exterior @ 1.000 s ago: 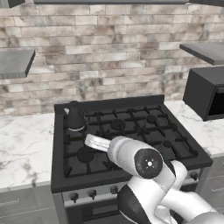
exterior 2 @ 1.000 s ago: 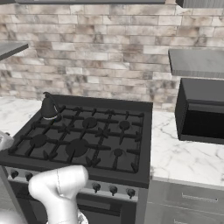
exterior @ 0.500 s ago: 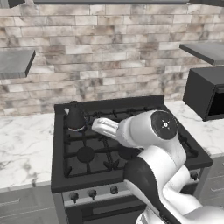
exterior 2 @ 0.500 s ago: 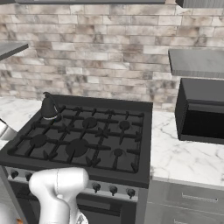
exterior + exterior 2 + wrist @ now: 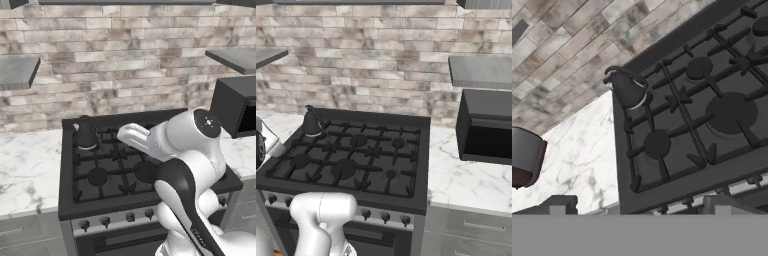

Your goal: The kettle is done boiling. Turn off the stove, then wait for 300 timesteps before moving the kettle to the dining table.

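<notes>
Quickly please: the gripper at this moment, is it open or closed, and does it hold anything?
Gripper: open and holding nothing; the kettle sits apart on the stove.

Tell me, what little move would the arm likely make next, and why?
Probably raise the open gripper a little further, away from the knobs on the stove's front panel. The kettle sits on the back-left burner, and the hand view looks down over the stove's front edge, touching nothing yet. Which knob serves that burner I cannot tell.
</notes>
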### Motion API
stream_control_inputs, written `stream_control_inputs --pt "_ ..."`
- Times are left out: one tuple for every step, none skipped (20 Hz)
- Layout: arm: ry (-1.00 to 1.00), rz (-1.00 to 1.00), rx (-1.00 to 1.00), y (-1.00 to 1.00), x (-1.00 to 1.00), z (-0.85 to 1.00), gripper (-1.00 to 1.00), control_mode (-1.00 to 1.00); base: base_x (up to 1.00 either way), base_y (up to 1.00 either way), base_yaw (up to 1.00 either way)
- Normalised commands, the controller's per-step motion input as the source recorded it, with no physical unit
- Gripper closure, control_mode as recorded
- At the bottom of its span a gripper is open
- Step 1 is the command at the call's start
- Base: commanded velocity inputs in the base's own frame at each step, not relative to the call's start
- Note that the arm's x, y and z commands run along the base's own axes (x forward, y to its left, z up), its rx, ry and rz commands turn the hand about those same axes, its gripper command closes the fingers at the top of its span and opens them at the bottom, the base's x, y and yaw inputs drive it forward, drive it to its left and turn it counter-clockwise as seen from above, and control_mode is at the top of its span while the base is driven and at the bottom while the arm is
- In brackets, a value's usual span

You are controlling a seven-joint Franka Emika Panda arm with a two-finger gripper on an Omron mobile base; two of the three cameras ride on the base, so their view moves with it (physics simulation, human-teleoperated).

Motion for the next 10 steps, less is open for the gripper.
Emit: stream_control_inputs --pt "0.02 0.04 0.0 -0.26 0.24 0.0 -1.0 -1.0 0.0 0.0 0.0" --pt "0.01 0.04 0.0 -0.15 0.25 0.0 -1.0 -1.0 0.0 0.0 0.0" --pt "0.03 0.05 0.0 -0.17 0.25 0.0 -1.0 -1.0 0.0 0.0 0.0" --pt "0.02 0.04 0.0 -0.16 0.16 0.0 -1.0 -1.0 0.0 0.0 0.0" --pt "0.03 0.05 -0.02 -0.11 0.17 0.0 -1.0 -1.0 0.0 0.0 0.0" --pt "0.02 0.05 -0.05 -0.08 0.17 0.0 -1.0 -1.0 0.0 0.0 0.0" --pt "0.01 0.06 -0.08 -0.08 0.14 0.0 -1.0 -1.0 0.0 0.0 0.0" --pt "0.04 0.06 -0.1 -0.04 0.18 0.0 -1.0 -1.0 0.0 0.0 0.0" --pt "0.04 0.08 -0.1 -0.02 0.2 0.0 -1.0 -1.0 0.0 0.0 0.0" --pt "0.01 0.09 -0.09 -0.1 0.15 0.0 -1.0 -1.0 0.0 0.0 0.0"
